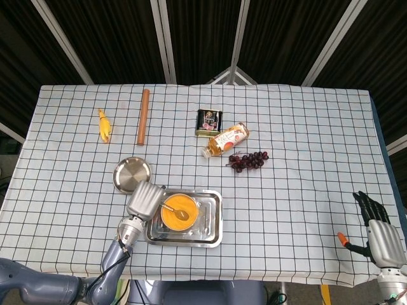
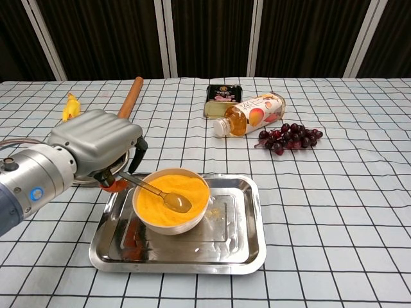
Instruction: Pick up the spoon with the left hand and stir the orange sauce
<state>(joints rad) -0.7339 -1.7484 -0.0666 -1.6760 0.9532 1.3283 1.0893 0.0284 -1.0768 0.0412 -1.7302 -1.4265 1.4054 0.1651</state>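
A bowl of orange sauce (image 1: 179, 216) (image 2: 160, 208) stands in the left half of a steel tray (image 1: 213, 223) (image 2: 252, 239). The metal spoon (image 1: 174, 210) (image 2: 156, 192) lies with its head in the sauce and its handle pointing left over the rim. My left hand (image 1: 145, 200) (image 2: 96, 142) hovers over the handle's end, which runs in between the thumb and the curled fingers. The hand hides the contact, so a grip is unclear. My right hand (image 1: 376, 223) hovers at the table's near right corner, fingers spread, holding nothing.
A small steel plate (image 1: 132, 174) lies just behind my left hand. Further back are a wooden rolling pin (image 1: 144, 116) (image 2: 130, 96), a yellow toy (image 1: 103, 125) (image 2: 69, 106), a tin can (image 1: 208, 122) (image 2: 223, 96), a lying bottle (image 1: 226, 140) (image 2: 250, 114) and dark grapes (image 1: 249, 159) (image 2: 289, 138).
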